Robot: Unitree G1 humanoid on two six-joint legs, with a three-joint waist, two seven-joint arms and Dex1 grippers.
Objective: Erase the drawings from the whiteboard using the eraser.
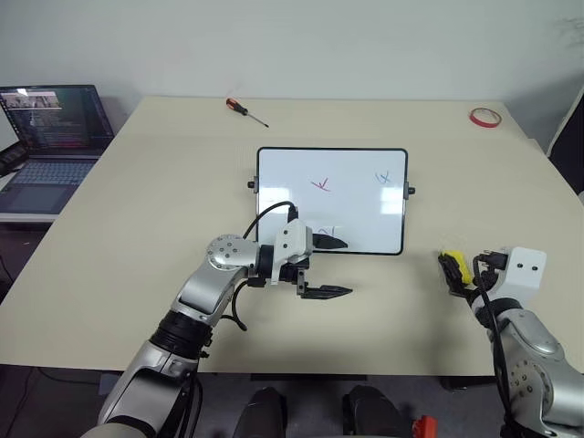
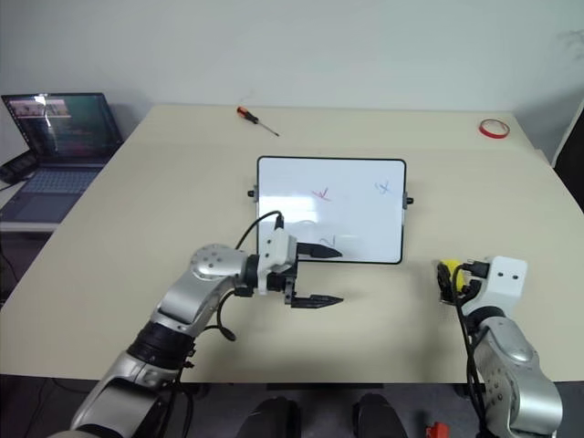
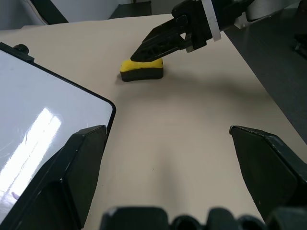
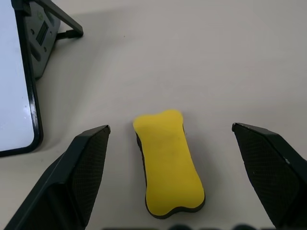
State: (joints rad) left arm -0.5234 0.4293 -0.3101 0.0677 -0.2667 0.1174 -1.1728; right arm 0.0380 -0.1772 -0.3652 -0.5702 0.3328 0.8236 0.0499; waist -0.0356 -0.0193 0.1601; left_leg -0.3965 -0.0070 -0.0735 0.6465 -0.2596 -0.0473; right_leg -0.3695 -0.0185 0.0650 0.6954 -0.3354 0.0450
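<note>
The whiteboard [image 1: 331,199] stands propped up in the middle of the table. On it are a red mark [image 1: 321,185], a blue mark [image 1: 384,177] and a faint dark mark [image 1: 330,229] by its near edge. My left gripper [image 1: 347,267] points right over that near edge, open and empty, with its upper finger above the board. The yellow eraser [image 4: 168,163] with a dark underside rests on the table to the right of the board. My right gripper [image 4: 171,127] is open, one finger on each side of the eraser, not touching it.
An open laptop [image 1: 50,137] sits on a side desk at the far left. A red-handled screwdriver [image 1: 246,110] lies at the back of the table and a red tape ring [image 1: 484,117] at the back right. The table's near edge runs well nearer to me than both grippers.
</note>
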